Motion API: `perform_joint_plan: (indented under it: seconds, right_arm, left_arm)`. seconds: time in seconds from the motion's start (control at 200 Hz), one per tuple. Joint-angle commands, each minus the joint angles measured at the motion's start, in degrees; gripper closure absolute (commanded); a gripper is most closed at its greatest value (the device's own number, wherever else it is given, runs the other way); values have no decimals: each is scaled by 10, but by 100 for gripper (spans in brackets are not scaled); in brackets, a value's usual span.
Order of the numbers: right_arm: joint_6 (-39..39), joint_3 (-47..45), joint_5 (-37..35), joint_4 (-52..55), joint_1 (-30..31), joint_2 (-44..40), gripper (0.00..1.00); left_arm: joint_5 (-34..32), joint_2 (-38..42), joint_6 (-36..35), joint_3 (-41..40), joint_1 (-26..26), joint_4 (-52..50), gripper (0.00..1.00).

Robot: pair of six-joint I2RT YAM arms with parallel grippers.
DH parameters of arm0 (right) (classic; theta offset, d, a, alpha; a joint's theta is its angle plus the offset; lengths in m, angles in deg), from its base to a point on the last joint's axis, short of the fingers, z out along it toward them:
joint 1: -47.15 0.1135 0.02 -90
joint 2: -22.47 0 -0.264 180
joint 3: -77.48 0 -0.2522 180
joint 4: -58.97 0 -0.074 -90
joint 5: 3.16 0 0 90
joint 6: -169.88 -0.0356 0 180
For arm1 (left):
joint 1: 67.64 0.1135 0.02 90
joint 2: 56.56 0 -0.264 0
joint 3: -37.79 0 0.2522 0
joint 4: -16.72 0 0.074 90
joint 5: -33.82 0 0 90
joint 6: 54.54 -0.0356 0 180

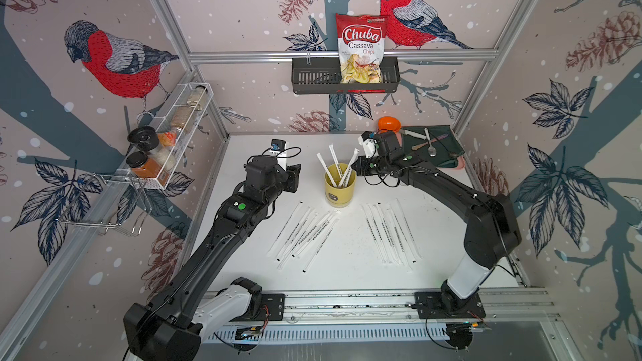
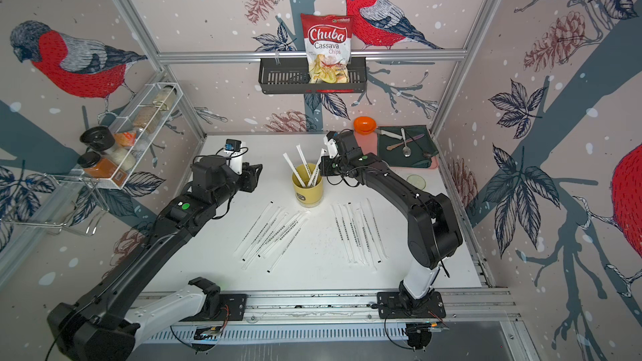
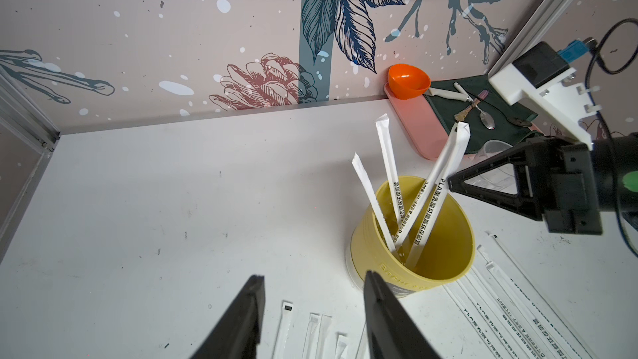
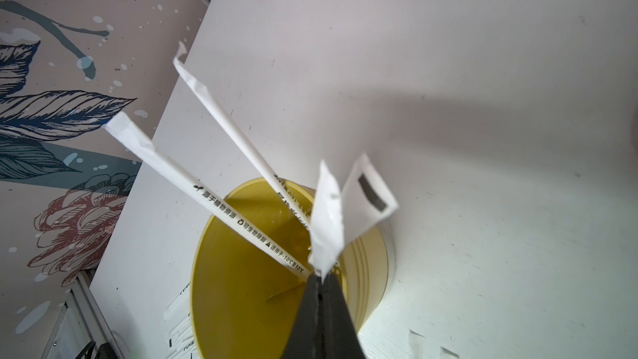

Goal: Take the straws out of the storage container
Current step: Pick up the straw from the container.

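Four wrapped straws [image 3: 389, 167] stand in the storage container [image 1: 339, 189], a pale yellow cup upright on the white counter [image 1: 347, 272]. The right pincer [image 4: 319, 279] is clenched on the gripped straw [image 4: 326, 222], pinching it just above the cup's rim on the pincer's own side. A second straw with a dark tip leans just beside the pincer's tips; whether it is also caught cannot be told. The other two straws lean away from this pincer, toward the far rim. The left pincer [image 3: 312, 319] is released and empty, jaws spread. It hovers near the side of the cup opposite the right pincer and does not touch it. Loose straws [image 1: 302, 234] lie flat in two fans on the counter, well apart from both pincers and back toward the arm bases.

Step in hand: extraction of one straw, with the grip made and the lift not yet done. Judged progress: most straws are out and four are left. The next move calls for a pull along the straw's own slant, up and clear of the rim, so that the light cup does not tip and the neighbouring straws are not dragged out.
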State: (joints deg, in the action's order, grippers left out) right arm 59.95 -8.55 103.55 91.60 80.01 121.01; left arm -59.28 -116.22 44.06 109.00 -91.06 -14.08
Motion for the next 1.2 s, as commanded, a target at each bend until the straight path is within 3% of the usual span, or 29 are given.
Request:
perform_joint_plan:
  seconds: [0.0,0.295,0.57,0.925,1.196]
  right_arm:
    - [-7,-1,9,-16,1,-15,100]
    - [-4,8,-9,-6,3,-58,100]
    - [18,44,-88,73,11,-158,100]
    - [7,127,-180,328,4,-293,100]
    - [-25,66,-208,499,0,-309,100]
  left_arm:
    - [0,2,-3,0,1,22,50]
    - [-4,8,-3,0,1,24,50]
    - [-6,13,-4,0,1,24,50]
    - [-6,24,-6,0,1,23,50]
    - [17,19,0,0,1,27,50]
